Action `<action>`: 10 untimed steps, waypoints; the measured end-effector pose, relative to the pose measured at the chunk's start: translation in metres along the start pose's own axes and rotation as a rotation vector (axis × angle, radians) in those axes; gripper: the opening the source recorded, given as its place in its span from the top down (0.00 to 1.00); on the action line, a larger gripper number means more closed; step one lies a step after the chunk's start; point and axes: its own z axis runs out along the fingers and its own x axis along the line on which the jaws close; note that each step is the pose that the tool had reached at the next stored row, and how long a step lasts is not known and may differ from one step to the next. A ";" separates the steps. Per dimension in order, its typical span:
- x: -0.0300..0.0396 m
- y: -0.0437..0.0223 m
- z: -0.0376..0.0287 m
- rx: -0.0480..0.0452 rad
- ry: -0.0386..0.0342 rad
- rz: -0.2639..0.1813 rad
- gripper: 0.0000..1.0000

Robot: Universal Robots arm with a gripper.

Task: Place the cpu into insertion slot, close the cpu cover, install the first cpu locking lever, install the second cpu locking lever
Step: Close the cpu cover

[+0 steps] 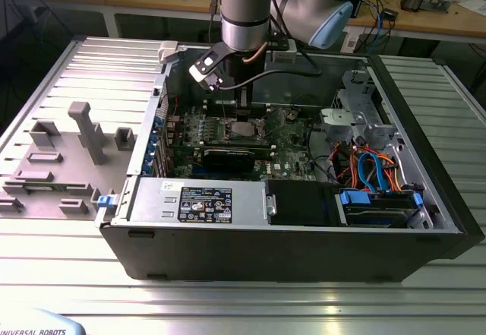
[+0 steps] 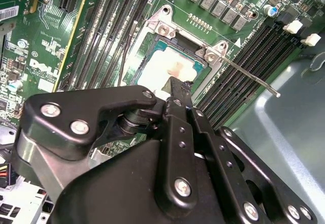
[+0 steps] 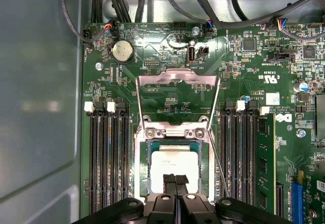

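Note:
The cpu (image 3: pixel 175 162) lies flat in the insertion slot (image 3: pixel 142 173), its pale metal top showing. It is also in the second wrist view, the cpu (image 2: pixel 165 70) framed by the socket's silvery rim. The cpu cover (image 3: pixel 177 74) is swung open and stands back from the socket, with the board visible through its window. A thin locking lever (image 2: pixel 249 77) sticks out unlatched beside the socket. My gripper (image 3: pixel 175 179) hovers just over the chip's near edge with its two black fingers pressed together and nothing between them. In the exterior view the gripper (image 1: pixel 241 109) hangs over the motherboard.
Memory slots (image 3: pixel 106 158) flank the socket on both sides. The open computer case (image 1: pixel 425 160) has metal walls all round, cables (image 1: pixel 364 169) and drive bays at the exterior view's right, and a power supply (image 1: pixel 197 200) along the front. A grey fixture (image 1: pixel 83 134) stands outside the case.

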 end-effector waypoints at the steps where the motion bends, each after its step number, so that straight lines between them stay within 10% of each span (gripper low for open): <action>1: 0.0000 0.0001 0.0000 0.0000 0.0000 0.000 0.89; 10: 0.0000 0.0034 0.0001 0.0001 -0.0001 0.000 0.89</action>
